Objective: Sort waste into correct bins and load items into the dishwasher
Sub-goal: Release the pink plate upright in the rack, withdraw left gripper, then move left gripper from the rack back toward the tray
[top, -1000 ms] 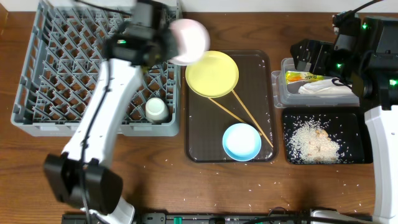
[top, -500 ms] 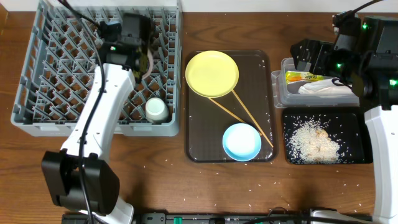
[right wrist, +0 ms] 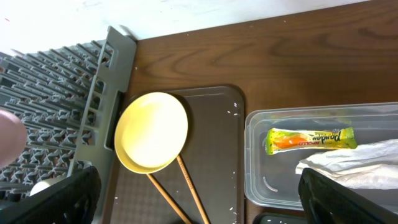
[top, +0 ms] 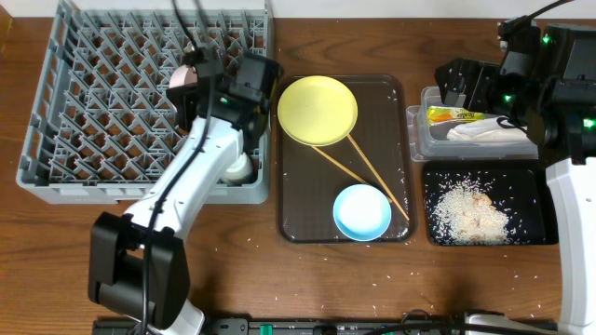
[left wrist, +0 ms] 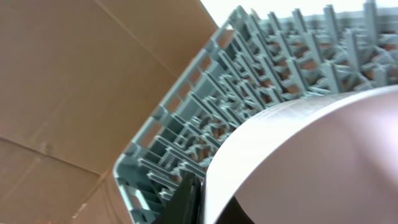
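Note:
My left gripper (top: 198, 73) is shut on the rim of the white bowl (top: 182, 76) and holds it on edge over the right side of the grey dish rack (top: 84, 102). The bowl fills the left wrist view (left wrist: 311, 162) with the rack (left wrist: 273, 68) behind it. The small white cup (top: 233, 167) stands in the rack's front right corner, partly under my arm. The yellow plate (top: 318, 110) (right wrist: 152, 130) and light-blue bowl (top: 362, 212) sit on the brown tray (top: 382, 102). My right gripper (top: 463, 84) (right wrist: 205, 214) is open and empty, high above the clear tub (top: 421, 140).
The clear tub (right wrist: 252, 168) holds the sachet (top: 452, 115) (right wrist: 310, 138) and napkin (top: 484, 133) (right wrist: 354, 165). The black tub (top: 433, 177) holds a rice pile (top: 470, 216). Two chopsticks (top: 368, 177) (right wrist: 189, 190) lie on the tray. The table front is clear.
My left arm has carried the white bowl from above the rack's right edge leftward over the rack and turned it on edge. The right arm has not moved.

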Robot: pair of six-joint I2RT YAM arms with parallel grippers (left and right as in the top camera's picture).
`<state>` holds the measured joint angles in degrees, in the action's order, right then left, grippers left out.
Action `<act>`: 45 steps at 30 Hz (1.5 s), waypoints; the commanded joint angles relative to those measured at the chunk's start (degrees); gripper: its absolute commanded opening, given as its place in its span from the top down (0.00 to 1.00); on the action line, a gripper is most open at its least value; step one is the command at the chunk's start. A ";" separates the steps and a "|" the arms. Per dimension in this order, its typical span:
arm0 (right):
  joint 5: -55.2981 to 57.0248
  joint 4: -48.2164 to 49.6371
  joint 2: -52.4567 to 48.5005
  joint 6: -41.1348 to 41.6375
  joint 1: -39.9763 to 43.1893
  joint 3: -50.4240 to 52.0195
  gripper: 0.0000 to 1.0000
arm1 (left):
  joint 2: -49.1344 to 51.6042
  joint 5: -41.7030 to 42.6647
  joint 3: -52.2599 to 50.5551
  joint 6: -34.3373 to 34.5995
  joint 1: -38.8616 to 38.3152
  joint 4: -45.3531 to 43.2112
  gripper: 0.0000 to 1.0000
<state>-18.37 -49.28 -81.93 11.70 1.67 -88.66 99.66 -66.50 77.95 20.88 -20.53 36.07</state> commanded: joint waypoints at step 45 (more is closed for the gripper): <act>0.15 -0.07 -0.22 -0.20 -0.24 -0.15 0.01 | 11.21 -5.95 -6.60 0.35 -4.96 -9.14 0.93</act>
<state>-18.37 -49.28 -81.93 11.70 1.67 -88.66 109.65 -72.07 71.68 21.17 -25.74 25.30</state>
